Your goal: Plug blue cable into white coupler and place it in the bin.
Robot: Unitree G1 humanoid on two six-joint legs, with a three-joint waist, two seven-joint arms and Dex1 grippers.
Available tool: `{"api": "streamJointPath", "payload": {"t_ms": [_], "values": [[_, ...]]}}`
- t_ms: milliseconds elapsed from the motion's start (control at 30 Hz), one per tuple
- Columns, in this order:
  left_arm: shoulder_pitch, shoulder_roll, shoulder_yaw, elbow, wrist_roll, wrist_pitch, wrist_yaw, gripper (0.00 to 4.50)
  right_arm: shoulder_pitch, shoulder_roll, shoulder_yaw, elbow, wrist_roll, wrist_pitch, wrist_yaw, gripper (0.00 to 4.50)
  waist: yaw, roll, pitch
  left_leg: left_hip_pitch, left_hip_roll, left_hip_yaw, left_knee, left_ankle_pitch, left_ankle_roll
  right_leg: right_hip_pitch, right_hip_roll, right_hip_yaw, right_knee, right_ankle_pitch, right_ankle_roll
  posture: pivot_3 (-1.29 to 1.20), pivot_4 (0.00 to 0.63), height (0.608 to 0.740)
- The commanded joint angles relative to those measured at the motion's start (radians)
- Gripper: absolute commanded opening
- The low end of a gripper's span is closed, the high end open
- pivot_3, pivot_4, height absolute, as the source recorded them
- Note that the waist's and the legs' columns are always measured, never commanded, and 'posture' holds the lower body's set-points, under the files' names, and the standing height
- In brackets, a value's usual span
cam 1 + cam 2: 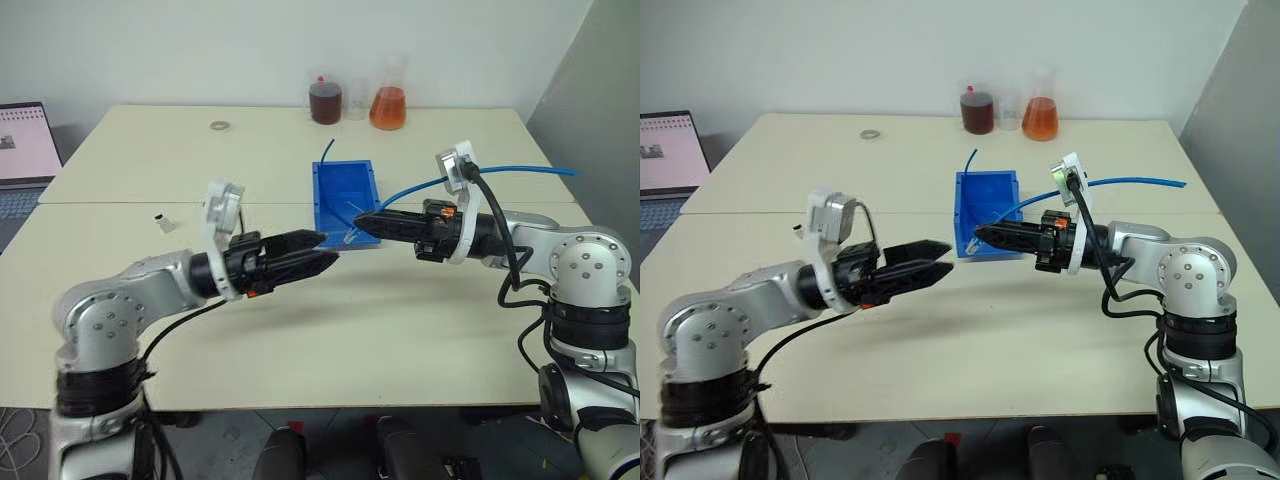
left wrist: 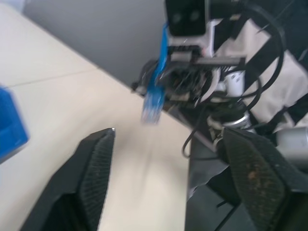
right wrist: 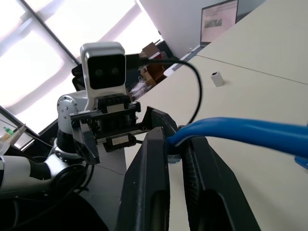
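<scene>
The right gripper (image 1: 360, 224) pinches the light, floppy blue cable (image 3: 250, 136) behind its plug; the left gripper (image 1: 325, 251) gapes empty. Best held near the plug.

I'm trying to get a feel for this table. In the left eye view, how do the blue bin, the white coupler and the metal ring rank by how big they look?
1. The bin, by far the largest.
2. The white coupler and the metal ring look about alike; the ring lies farther from the camera, so I won't rank them.

Silver-grey arms (image 1: 150, 285), black tapered fingers (image 1: 300, 240) (ribbed pads), white wrist cameras (image 1: 224, 205).
</scene>
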Motion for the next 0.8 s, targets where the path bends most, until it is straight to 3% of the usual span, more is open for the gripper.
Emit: {"api": "streamJointPath", "payload": {"t_ms": [33, 167, 267, 367, 567, 800], "values": [[0.077, 0.050, 0.076, -0.061, 0.076, -0.079, 0.036, 4.49, -0.017, -0.010, -0.015, -0.011, -0.014, -0.036, 0.026, 0.09, 0.003, 0.000, 0.000, 0.000, 0.000, 0.000, 0.000, 0.000, 0.000, 0.000, 0.000, 0.000, 0.000, 0.000, 0.000, 0.00, 0.150, 0.740], [0.127, -0.011, 0.091, -0.021, 0.328, -0.285, 0.224, 4.49, -0.024, -0.004, -0.010, 0.002, -0.039, -0.061, 0.028, 0.09, 0.008, 0.000, 0.000, 0.000, 0.000, 0.000, 0.000, 0.000, 0.000, 0.001, 0.000, 0.000, -0.002, 0.000, 0.000, 0.00, 0.150, 0.740], [0.140, -0.075, 0.040, 0.093, 0.623, -0.464, 0.459, 4.49, -0.025, 0.008, -0.002, 0.007, -0.057, -0.075, 0.028, 0.09, 0.015, 0.000, 0.000, 0.000, 0.000, 0.000, 0.000, 0.000, 0.000, 0.001, 0.000, 0.000, -0.004, 0.000, 0.000, 0.00, 0.150, 0.740], [0.140, -0.152, 0.007, 0.198, 0.797, -0.591, 0.605, 4.49, -0.029, 0.018, 0.015, 0.011, -0.082, -0.093, 0.035, 0.09, 0.018, 0.000, 0.000, -0.001, 0.000, 0.001, 0.000, 0.000, 0.000, 0.001, 0.000, 0.001, -0.005, 0.001, 0.000, 0.00, 0.150, 0.740], [-0.025, -0.287, -0.024, 0.501, 0.973, -0.730, 0.820, 4.49, -0.062, 0.025, 0.033, 0.044, -0.117, -0.112, 0.063, 0.09, 0.036, 0.000, 0.000, -0.002, -0.001, 0.001, 0.001, 0.000, 0.000, 0.001, -0.002, 0.000, -0.006, 0.002, 0.002, 0.00, 0.150, 0.740], [-0.255, -0.289, -0.005, 0.896, 1.017, -0.870, 0.857, 4.49, -0.087, 0.040, 0.042, 0.083, -0.158, -0.132, 0.066, 0.09, 0.033, -0.002, -0.001, -0.003, -0.002, 0.000, 0.001, 0.000, 0.000, 0.001, -0.003, -0.001, -0.007, 0.003, 0.003, 0.00, 0.150, 0.740]]}}
